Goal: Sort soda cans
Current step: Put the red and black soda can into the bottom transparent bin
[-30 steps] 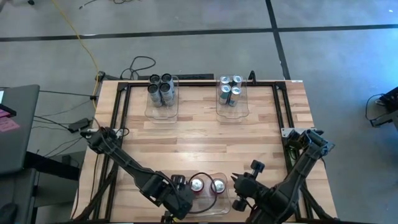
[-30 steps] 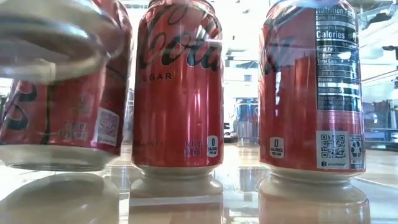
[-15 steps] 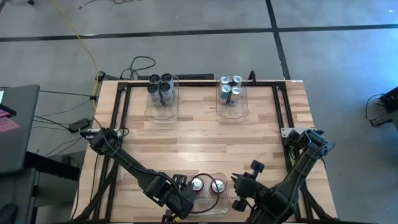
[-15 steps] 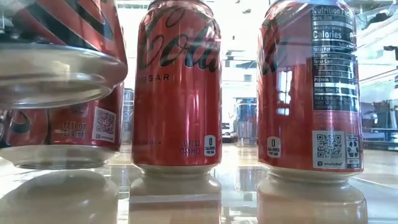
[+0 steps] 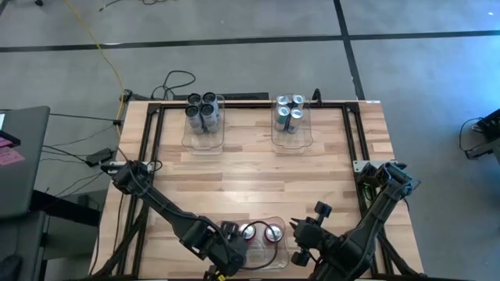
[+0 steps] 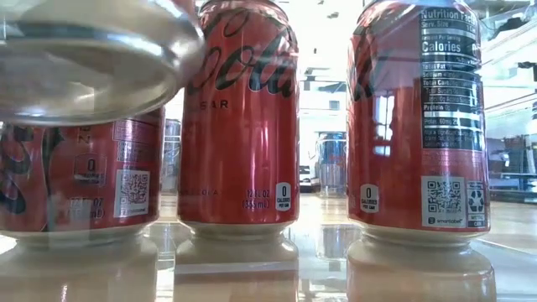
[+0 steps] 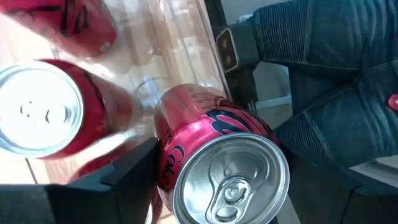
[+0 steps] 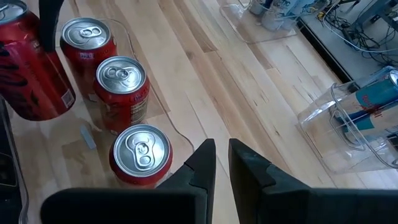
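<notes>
A clear bin [image 5: 275, 248] at the table's near edge holds three upright red cans [image 8: 121, 81] standing on their bases. My left gripper [image 5: 226, 243] is shut on a fourth red can [image 7: 233, 180]. It hangs over the bin's left end, and its base [image 6: 84, 59] shows above the standing cans [image 6: 239, 117]. My right gripper [image 8: 219, 155] waits just right of the bin, its fingers a narrow gap apart, touching nothing. Dark grey cans [image 5: 203, 109] and silver-blue cans [image 5: 289, 111] stand in two far bins. My left gripper pinches the red can by its side wall [image 7: 171, 155] close under the top rim, one finger [image 7: 134, 165] on either side. The fingers slant down from above. The can is lifted clear of the bin floor and tilted.
Bare wood lies between the near bin and the two far bins [image 5: 205, 136] [image 5: 293, 134]. A black frame [image 5: 351, 133] rims the table. A person in jeans [image 7: 336, 81] stands at the near edge. Cables [image 5: 176, 78] lie behind the far edge.
My left gripper has carried the red can a little toward the table's right, farther over the bin. In the low view the can's base first dipped, then slid across above the leftmost standing can. The gripper has stayed shut on the can.
</notes>
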Available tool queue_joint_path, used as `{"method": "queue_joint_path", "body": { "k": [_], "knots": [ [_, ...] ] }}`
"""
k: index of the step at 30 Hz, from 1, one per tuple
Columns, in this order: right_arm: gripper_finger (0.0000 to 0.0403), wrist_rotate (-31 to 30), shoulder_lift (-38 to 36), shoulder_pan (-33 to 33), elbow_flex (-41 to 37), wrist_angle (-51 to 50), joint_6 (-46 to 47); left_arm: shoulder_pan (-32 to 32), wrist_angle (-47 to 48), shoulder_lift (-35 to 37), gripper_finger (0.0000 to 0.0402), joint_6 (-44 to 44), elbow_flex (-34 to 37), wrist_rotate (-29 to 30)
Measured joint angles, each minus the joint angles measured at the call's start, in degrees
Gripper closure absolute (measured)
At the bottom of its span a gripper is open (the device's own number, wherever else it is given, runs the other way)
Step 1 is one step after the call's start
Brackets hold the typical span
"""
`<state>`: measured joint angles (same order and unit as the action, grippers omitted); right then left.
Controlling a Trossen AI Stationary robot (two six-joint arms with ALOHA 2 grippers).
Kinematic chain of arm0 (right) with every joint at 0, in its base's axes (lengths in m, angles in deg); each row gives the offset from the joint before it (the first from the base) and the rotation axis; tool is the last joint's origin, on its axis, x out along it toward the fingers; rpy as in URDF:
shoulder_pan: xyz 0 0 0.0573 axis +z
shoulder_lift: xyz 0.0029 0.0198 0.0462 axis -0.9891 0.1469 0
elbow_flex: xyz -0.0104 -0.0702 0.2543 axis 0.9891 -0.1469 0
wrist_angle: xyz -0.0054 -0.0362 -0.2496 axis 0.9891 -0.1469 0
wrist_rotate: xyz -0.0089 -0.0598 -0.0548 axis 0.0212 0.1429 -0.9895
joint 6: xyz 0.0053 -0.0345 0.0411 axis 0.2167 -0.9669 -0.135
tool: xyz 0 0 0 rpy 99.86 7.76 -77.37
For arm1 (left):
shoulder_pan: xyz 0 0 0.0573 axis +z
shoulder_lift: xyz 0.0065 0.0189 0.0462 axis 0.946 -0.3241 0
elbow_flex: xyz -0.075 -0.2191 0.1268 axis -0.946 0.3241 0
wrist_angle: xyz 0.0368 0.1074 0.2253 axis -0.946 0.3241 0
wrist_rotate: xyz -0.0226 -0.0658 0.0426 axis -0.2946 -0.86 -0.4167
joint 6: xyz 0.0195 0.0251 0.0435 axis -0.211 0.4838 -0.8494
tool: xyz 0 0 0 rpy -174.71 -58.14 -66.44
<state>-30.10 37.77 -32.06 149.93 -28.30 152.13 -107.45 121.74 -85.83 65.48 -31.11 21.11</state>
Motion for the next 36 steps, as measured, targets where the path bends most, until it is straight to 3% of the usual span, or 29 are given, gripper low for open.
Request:
{"method": "queue_joint_path", "body": {
  "k": [12,23,32,36],
  "knots": [
    [0.0339,0.01,1.64,-0.01,-0.04,0.06,-0.1,1.27,1.87,-5.31,0.0112,-7.37,-0.02,-2.12],
    [0.0339,-0.38,1.6,-0.12,-0.04,-0.54,1.73,2.03,4.4,-4.31,0.011,-7.75,-0.31,-4.03],
    [0.0328,-0.38,1.6,-1.38,-0.04,-0.76,2.99,2.01,3.86,-4.21,0.0037,-7.04,-0.57,-5.93],
    [0.0306,-0.33,1.6,-1.6,-0.04,-0.76,3.02,2.06,3.9,-4.22,0.0025,-6.99,-0.57,-5.53]
  ]
}}
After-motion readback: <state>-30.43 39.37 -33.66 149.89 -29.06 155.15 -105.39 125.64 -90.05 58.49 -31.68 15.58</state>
